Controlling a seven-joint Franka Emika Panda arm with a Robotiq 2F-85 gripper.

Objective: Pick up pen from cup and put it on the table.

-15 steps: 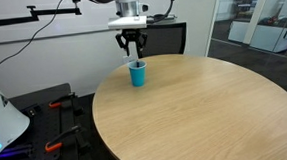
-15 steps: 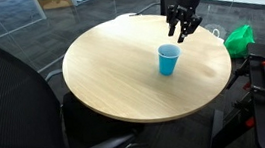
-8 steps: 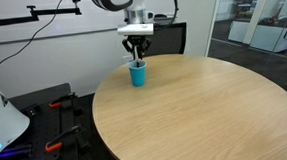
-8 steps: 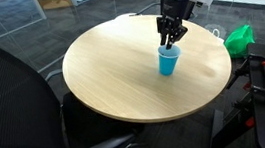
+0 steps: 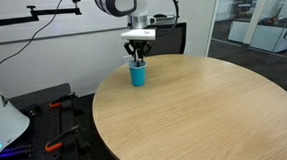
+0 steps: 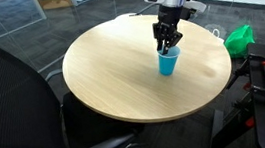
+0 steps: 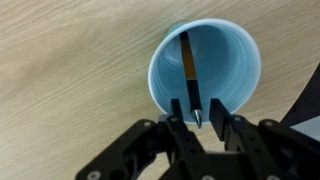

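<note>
Straddles the pen (image 7: pixel 187 65) at the mouth of the cup (image 7: pixel 228 70) with pincer (image 7: pixel 203 125) spread, near the edge of the surface (image 5: pixel 185 107), broad open wood alongside.

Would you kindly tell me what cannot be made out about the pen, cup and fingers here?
- Pen: mostly unseen in both exterior views, hidden by the cup wall and gripper.
- Cup's near rim: wrist view, covered by the fingers.
- Whether a finger touches the pen: wrist view, too blurred there.
- Gripper body: wrist view, cut off by the bottom edge.
</note>
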